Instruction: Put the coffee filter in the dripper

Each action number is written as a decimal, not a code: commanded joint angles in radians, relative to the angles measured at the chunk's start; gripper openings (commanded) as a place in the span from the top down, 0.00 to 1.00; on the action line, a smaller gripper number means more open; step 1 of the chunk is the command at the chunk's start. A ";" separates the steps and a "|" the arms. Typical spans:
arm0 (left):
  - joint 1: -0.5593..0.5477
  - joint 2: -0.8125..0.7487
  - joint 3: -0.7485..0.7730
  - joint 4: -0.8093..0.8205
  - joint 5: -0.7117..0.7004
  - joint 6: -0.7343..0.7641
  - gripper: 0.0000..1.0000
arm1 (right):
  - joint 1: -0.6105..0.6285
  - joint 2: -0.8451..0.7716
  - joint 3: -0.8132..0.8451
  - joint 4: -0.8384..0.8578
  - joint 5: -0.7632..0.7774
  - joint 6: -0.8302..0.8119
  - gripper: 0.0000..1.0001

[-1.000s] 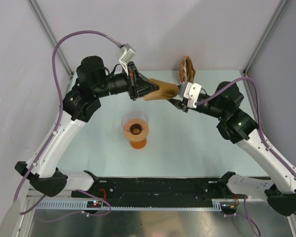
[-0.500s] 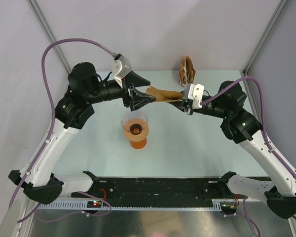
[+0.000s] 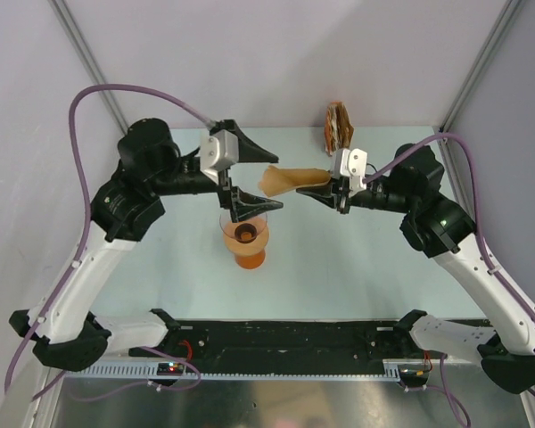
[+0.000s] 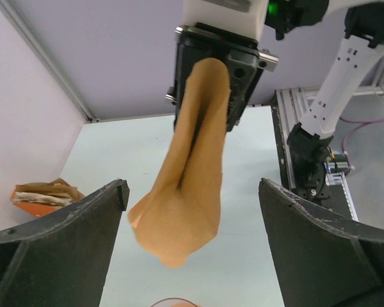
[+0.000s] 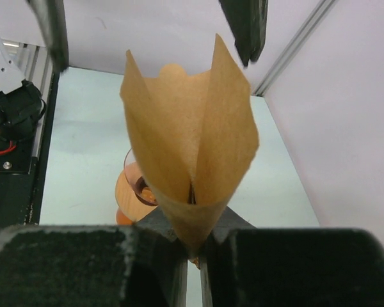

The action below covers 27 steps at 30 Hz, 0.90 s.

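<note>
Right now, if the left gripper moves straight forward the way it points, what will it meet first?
The coffee filter: its wide end sits between the left gripper's open fingers. Behind it is the right gripper, pinching the tip. Depth is uncertain.

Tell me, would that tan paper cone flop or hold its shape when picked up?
Probably holds shape: the coffee filter juts sideways from the right gripper, pinched only at its tip, without drooping. Likely very light, since that small pinch carries it. Its thin creased walls would probably crumple if squeezed.
</note>
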<state>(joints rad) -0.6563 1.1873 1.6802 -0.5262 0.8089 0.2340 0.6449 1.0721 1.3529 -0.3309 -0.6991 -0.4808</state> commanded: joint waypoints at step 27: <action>-0.028 0.066 0.045 -0.027 0.026 0.092 1.00 | -0.029 -0.019 0.086 -0.116 -0.082 0.167 0.96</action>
<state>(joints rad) -0.7048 1.2434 1.6920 -0.5900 0.7601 0.3828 0.6209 1.0889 1.4311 -0.4473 -0.7689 -0.3344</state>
